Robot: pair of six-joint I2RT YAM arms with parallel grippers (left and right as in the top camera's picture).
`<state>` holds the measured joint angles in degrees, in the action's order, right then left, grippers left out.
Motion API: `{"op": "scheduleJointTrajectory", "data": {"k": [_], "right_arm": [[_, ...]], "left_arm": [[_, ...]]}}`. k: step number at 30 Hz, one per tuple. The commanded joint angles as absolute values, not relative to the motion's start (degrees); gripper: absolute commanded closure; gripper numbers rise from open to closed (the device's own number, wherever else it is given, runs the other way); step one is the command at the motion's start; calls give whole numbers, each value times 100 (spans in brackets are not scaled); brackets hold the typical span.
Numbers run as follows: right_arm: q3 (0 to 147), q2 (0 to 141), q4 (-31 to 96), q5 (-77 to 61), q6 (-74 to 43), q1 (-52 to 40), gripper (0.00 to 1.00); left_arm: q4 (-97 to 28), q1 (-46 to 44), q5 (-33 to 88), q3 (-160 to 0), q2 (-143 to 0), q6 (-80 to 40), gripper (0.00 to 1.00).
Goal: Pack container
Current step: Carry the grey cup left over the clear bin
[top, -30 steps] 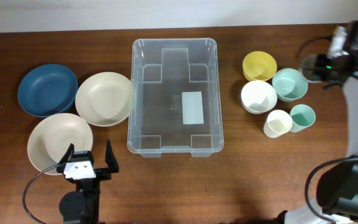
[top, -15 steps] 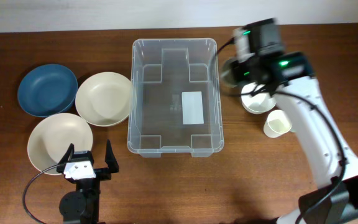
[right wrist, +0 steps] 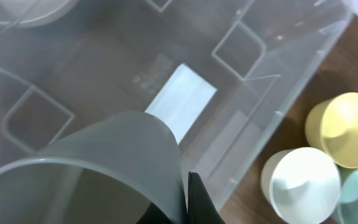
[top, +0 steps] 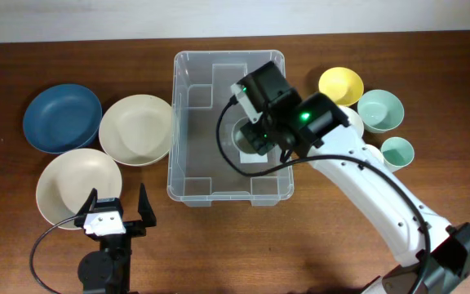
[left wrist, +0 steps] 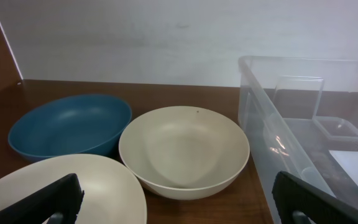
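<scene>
1. While hanging over the middle of the container [top: 194, 151], centre of the overhead frame, pinches a grey vessel [right wrist: 104, 162] by one wall only in the right gripper [right wrist: 188, 196], closed hard on the rim; cup or bowl, cannot tell.
2. Could slip or swing out of that one-sided pinch: thin contact, smooth-looking plastic, most of the weight off to one side.
3. Could bounce or roll if let go from here: seems above the base, not resting on it, though height unclear in both views; might end up on its side near the white label [right wrist: 180, 98].
4. Could clip a wall or a moulded corner step on the way down and shove the container askew: clear plastic, edges hard to read.
5. Could land dead centre and eat floor space wanted for the rest, judging by what waits outside: yellow bowl, white bowl, teal bowl and two cups right of the container, blue bowl [top: 62, 118], upper cream bowl [top: 135, 129] and lower cream bowl [top: 68, 184] at left.
6. Left gripper [top: 116, 204], lower left of the overhead frame: spread fully wide, holding nothing, just beside the lower cream bowl. No clash likely unless sent into the container together with the right gripper.
</scene>
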<state>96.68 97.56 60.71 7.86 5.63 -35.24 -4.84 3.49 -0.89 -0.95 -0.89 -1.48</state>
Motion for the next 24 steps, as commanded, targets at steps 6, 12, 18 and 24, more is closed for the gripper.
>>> {"op": "scheduleJointTrajectory", "data": {"k": [6,12,18,24], "right_arm": [[9601,9953,6438,690,183,-3684,96],[9522,10003,6818,607,91,-3684,96],[9032,10003,6794,561,-12,-3684,96],[8615,10003,6556,563,-10,-3684,96]], "left_arm": [[-473,314,-128,-51,-40,-73,0],[-473,314,-130,-51,-40,-73,0],[-473,314,-128,-51,-40,-73,0],[-473,314,-128,-51,-40,-73,0]]}}
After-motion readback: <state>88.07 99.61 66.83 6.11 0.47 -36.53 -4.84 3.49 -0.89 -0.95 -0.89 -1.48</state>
